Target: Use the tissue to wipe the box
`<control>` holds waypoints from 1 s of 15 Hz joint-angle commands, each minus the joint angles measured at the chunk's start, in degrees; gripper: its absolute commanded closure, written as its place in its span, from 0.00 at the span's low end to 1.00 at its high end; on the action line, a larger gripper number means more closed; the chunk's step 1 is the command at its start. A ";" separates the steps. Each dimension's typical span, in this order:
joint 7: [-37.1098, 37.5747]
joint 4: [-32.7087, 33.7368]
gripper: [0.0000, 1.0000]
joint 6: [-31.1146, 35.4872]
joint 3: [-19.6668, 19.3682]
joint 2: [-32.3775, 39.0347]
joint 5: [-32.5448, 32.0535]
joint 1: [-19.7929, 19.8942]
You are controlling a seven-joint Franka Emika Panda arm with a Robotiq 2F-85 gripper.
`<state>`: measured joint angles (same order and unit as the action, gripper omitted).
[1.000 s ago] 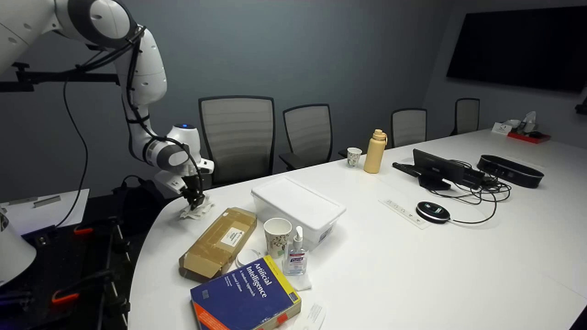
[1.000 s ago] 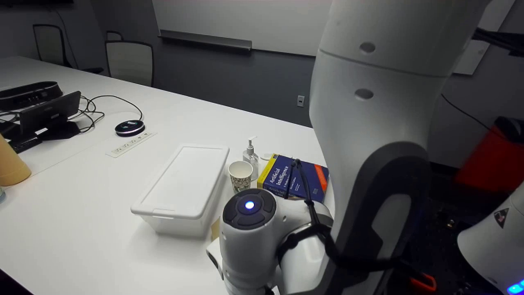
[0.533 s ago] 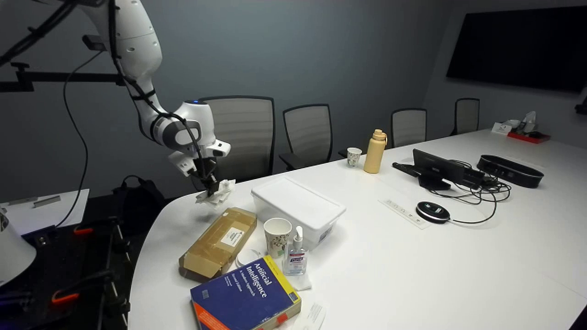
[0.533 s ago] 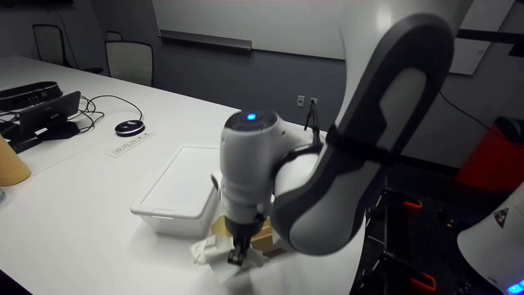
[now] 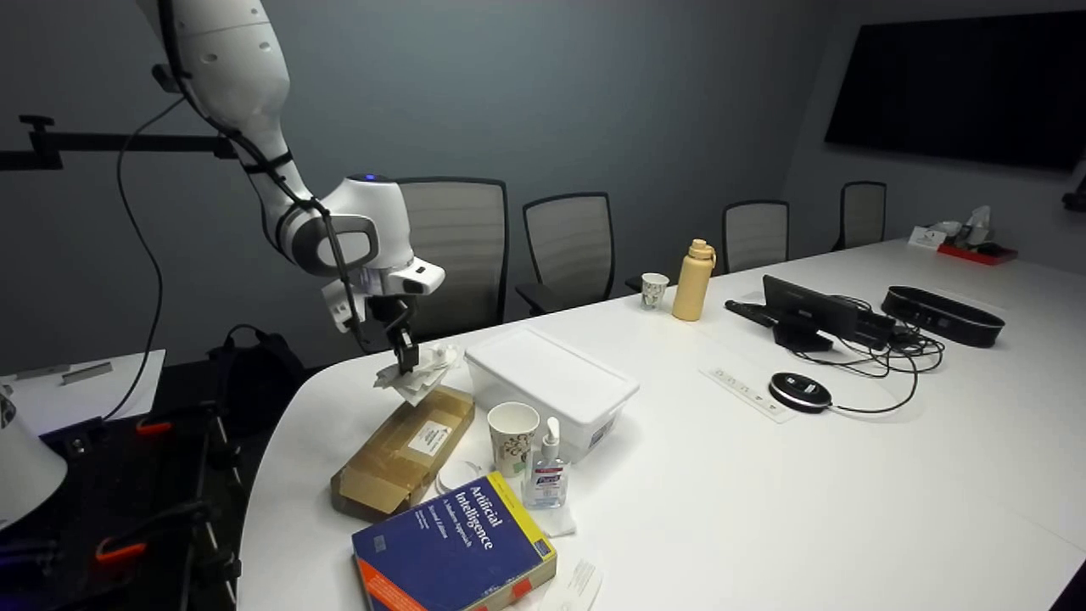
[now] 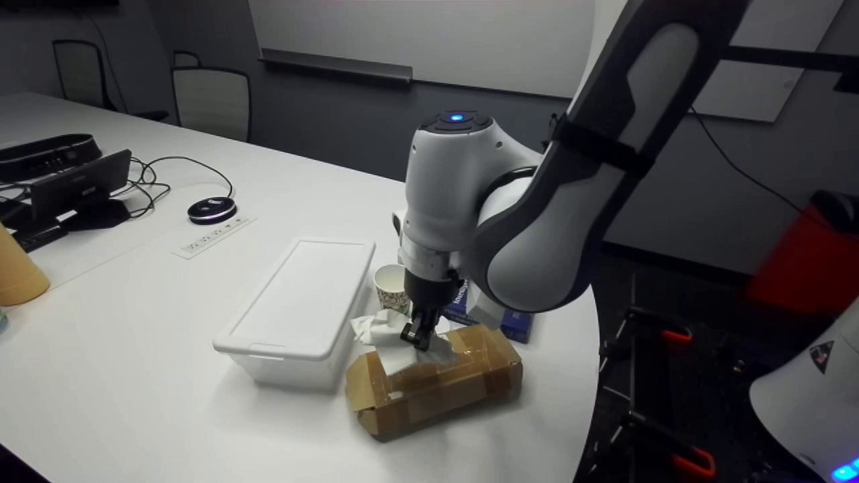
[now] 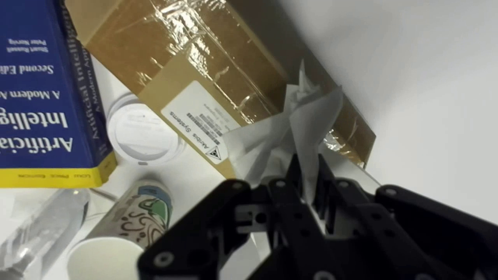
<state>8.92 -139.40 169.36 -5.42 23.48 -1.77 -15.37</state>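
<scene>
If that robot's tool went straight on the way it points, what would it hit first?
Probably the taped cardboard box, below the tissue that the tool grips; any gap between is hard to judge.

Tan box [image 5: 397, 454], white tissue [image 6: 392, 354], black hand [image 7: 309, 168]
Blue book [image 5: 454, 543], yellow and orange bands; white cup [image 7: 130, 228], brown swirls.
</scene>
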 commanded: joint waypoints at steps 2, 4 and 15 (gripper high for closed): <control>2.80 -3.87 0.98 5.45 0.88 -0.62 0.73 0.92; 2.47 -4.61 0.98 8.44 2.82 0.26 2.49 2.64; 0.67 -4.34 0.98 13.87 13.98 5.49 7.01 14.94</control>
<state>10.49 -143.56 182.94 5.21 29.53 3.67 -4.45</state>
